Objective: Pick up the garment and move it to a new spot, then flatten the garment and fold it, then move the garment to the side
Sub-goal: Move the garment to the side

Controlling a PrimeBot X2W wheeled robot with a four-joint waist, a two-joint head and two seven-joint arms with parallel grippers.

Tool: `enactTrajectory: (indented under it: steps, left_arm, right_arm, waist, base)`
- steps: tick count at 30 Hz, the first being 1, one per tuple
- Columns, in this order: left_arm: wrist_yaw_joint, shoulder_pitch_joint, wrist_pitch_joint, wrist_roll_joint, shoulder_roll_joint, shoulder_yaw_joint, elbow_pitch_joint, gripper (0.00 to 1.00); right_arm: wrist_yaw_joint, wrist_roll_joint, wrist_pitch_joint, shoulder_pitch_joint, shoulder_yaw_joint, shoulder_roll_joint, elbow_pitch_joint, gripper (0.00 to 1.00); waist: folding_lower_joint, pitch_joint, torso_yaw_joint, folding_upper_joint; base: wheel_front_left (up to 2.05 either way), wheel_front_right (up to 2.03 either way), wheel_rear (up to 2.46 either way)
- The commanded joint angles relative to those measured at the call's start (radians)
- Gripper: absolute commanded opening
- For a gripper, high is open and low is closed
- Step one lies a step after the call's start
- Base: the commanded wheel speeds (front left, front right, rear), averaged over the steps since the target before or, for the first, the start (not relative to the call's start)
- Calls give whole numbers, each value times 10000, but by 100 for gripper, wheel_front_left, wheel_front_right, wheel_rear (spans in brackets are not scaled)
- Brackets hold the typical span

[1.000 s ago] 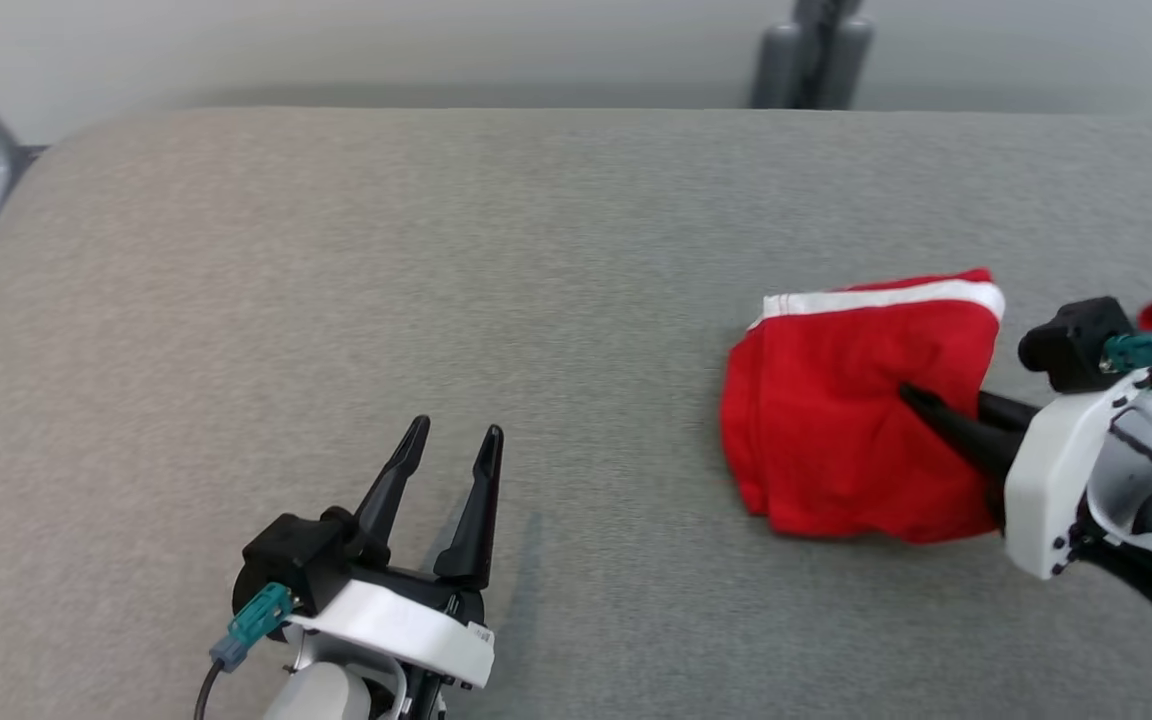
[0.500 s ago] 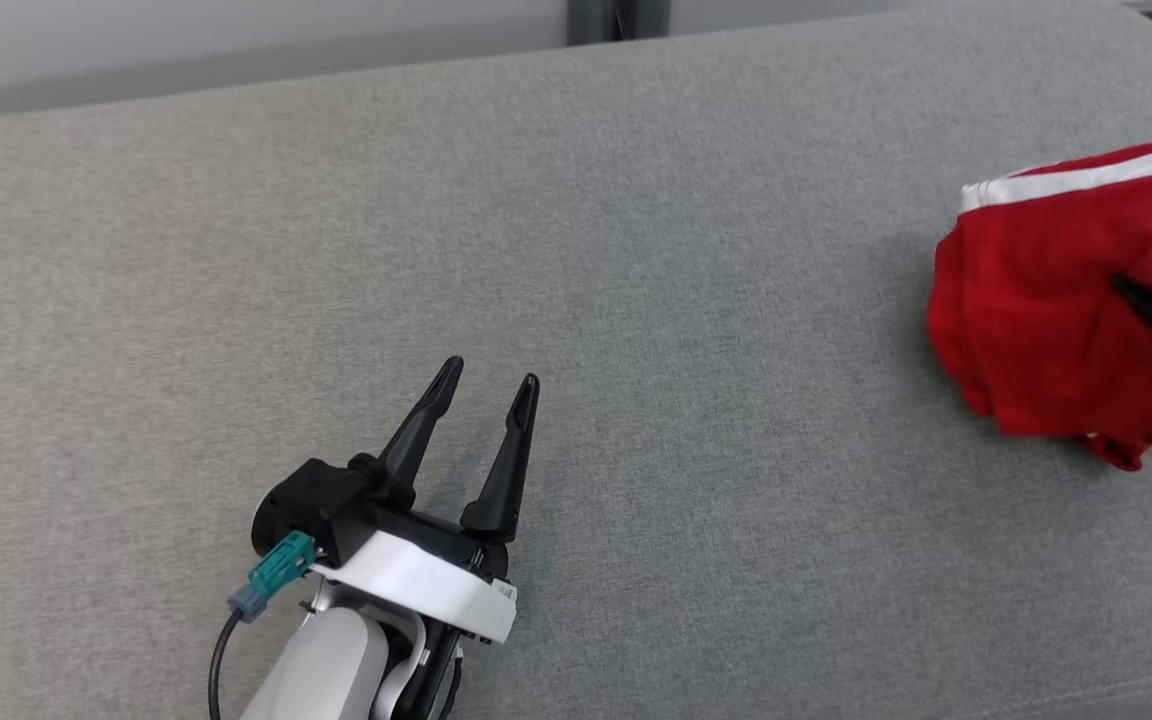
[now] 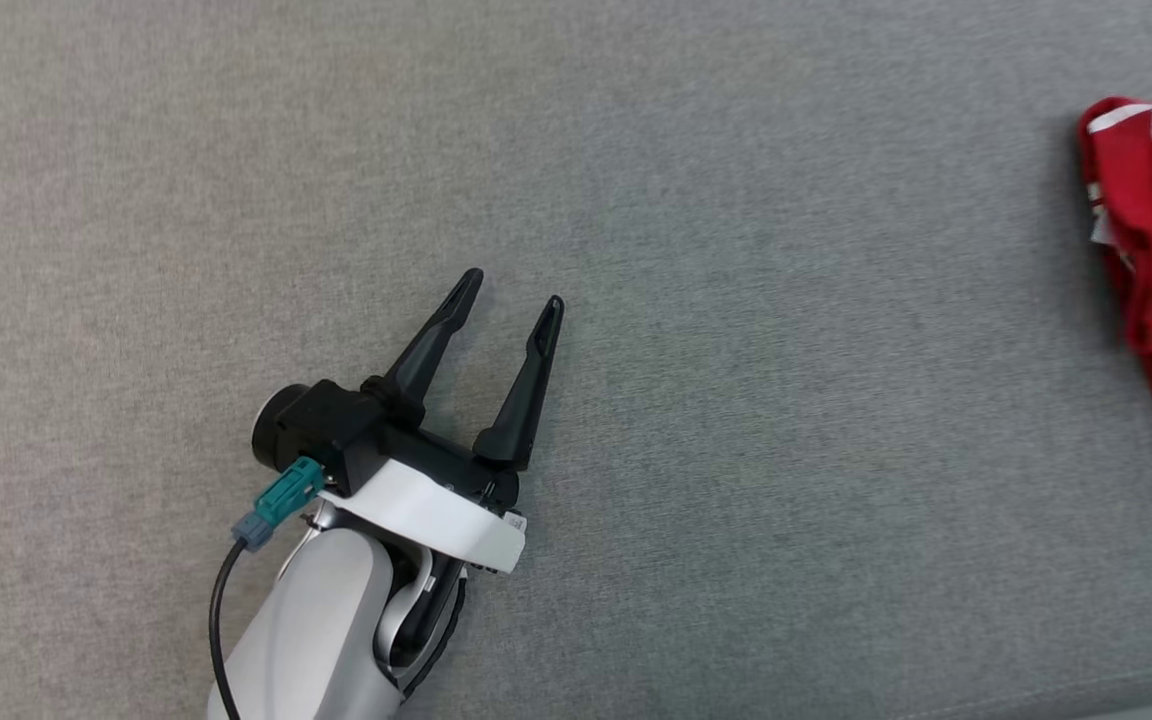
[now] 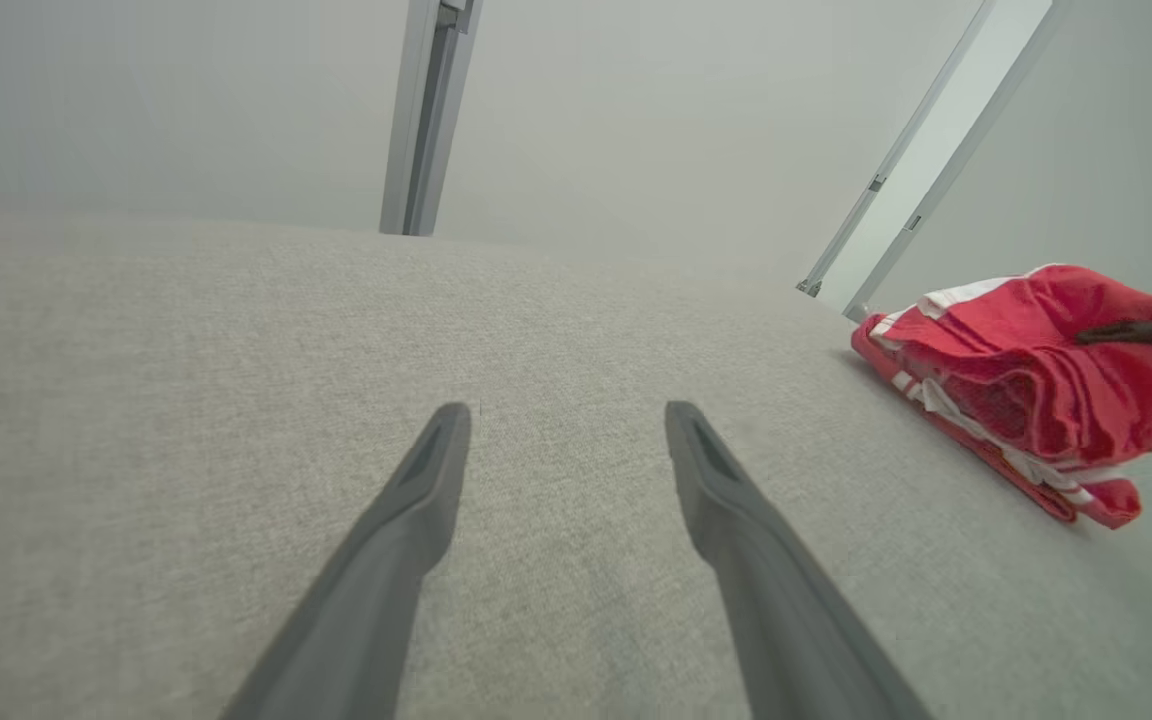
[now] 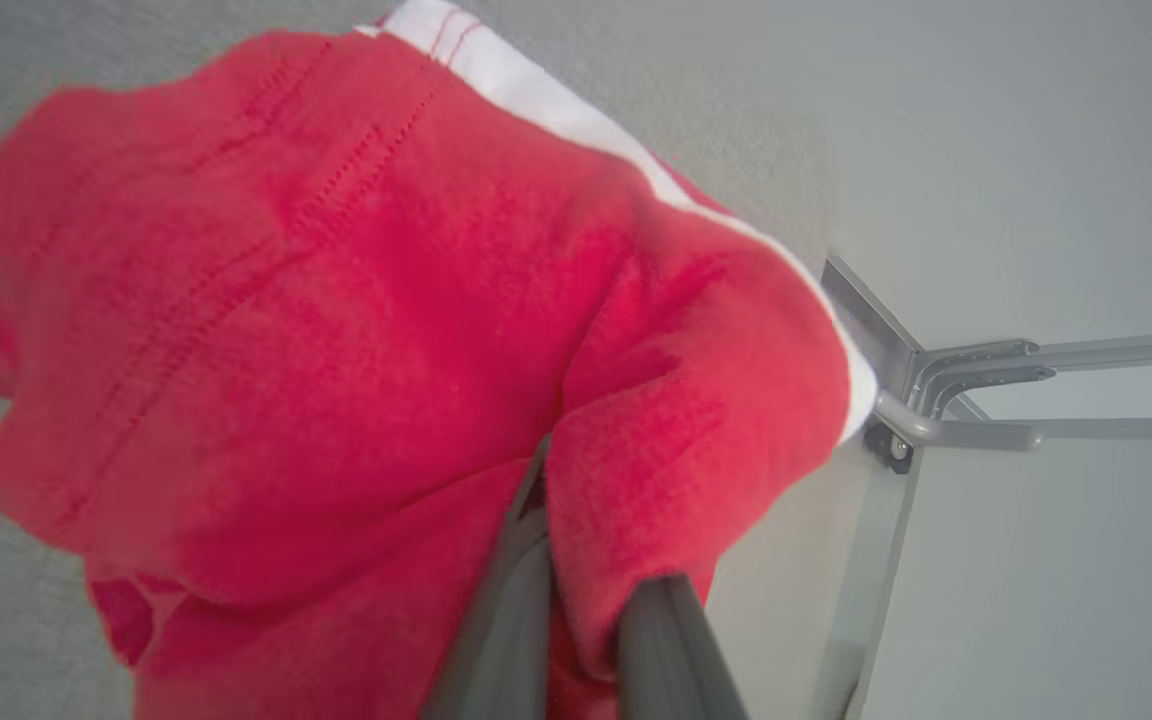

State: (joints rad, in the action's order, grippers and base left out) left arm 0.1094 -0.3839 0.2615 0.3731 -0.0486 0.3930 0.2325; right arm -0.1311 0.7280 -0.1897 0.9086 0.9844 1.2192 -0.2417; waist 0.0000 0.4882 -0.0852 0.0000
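Two grippers over a grey padded surface (image 3: 736,450): the left gripper (image 3: 515,289), at seven o'clock in the head view, hovers with fingers spread wide and empty, while the right gripper (image 5: 581,590) is clamped on a fold of the bunched red garment (image 3: 1151,230) at three o'clock.

The head camera looks steeply down on the grey bench (image 3: 736,450) from above, with the left end effector (image 3: 516,288) at lower left and the red garment (image 3: 1151,230) cut by the right edge. The left wrist camera sits low over the bench, facing along its own fingers (image 4: 396,560) toward a pale wall (image 4: 636,120); it shares that garment, at its right. The right wrist camera looks along the right end effector (image 5: 586,540), very close to the same cloth.
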Motion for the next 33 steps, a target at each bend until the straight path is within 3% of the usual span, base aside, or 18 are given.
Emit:
enactTrajectory:
  steps: [1,10,15,16,17,25,33]
  left_arm:
    - [49,-244,32,-14,-45,-49,28,100]
    - [74,-449,6,234,-78,114,70,100]
    - [42,-406,6,356,-87,163,72,100]
    - [25,-406,6,372,-85,166,74,100]
    - [3,-402,6,384,-85,159,68,100]
    - [-71,-228,10,457,-53,109,143,100]
    - [-189,345,18,635,-47,-117,88,100]
  right_arm:
    - [9,-309,32,220,224,207,-191,0]
    - [10,-1645,191,1022,1484,936,-1061,0]
    - [10,-2022,628,1527,1648,710,-1837,0]
    - [10,-1962,735,1569,1649,611,-1950,20]
    - [10,-1919,831,1601,1649,519,-2113,100]
    - [9,-701,-121,1244,1887,-235,-3150,100]
    - [10,-1174,112,1530,1680,-693,-4028,100]
  waist:
    - [0,417,324,0]
    - [0,879,932,0]
    - [0,896,1087,0]
    - [0,882,1103,0]
    - [0,862,1112,0]
    - [0,282,1037,0]
    - [0,-1001,941,0]
  base:
    - [0,0,0]
    - [0,0,0]
    - [0,0,0]
    - [0,0,0]
    - [0,0,0]
    - [0,0,0]
    - [0,0,0]
